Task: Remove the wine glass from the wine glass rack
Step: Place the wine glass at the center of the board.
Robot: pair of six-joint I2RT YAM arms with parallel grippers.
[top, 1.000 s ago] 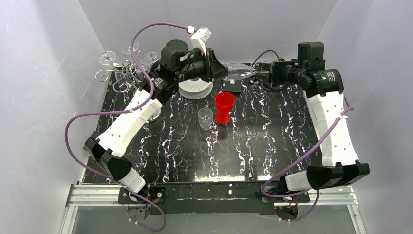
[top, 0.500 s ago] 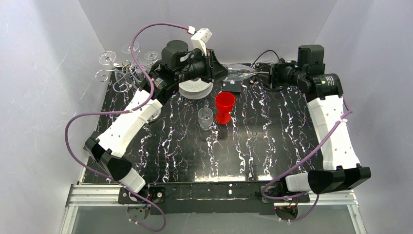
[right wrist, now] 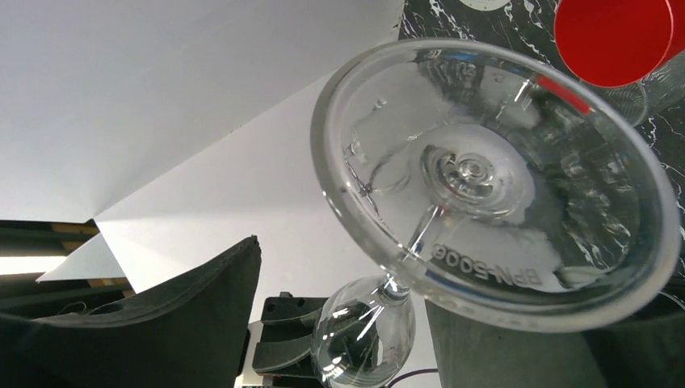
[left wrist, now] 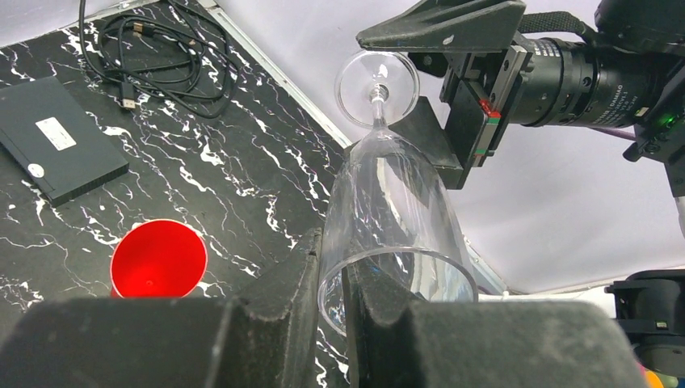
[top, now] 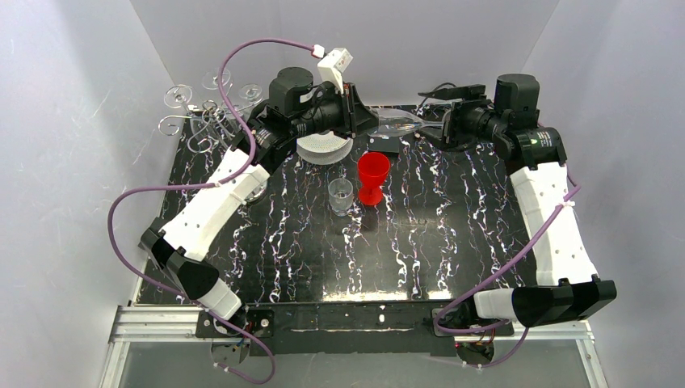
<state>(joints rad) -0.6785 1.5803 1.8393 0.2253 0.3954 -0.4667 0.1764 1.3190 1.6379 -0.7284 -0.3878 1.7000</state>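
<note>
The clear wine glass (top: 397, 121) hangs level in the air at the back of the table, clear of the wine glass rack (top: 208, 121), a silver wire tree at the back left with other glasses hanging on it. My left gripper (top: 361, 115) is shut on the bowl's rim, one finger inside and one outside the wall (left wrist: 335, 271). In the left wrist view the bowl (left wrist: 396, 202) tapers to the foot (left wrist: 377, 78). My right gripper (top: 436, 121) stands open on either side of the foot (right wrist: 493, 178) without pinching it; its fingers (right wrist: 161, 323) are spread wide.
Under the glass stand a red cup (top: 373, 174), a small clear tumbler (top: 340, 196) and a white ribbed spool (top: 323, 148). A black box (top: 384, 143) and coiled cable (left wrist: 153, 56) lie near the back wall. White walls close in on three sides.
My right gripper has opened and let go of the glass's stem end, with its wrist turned slightly. The left gripper keeps its hold and has not moved.
</note>
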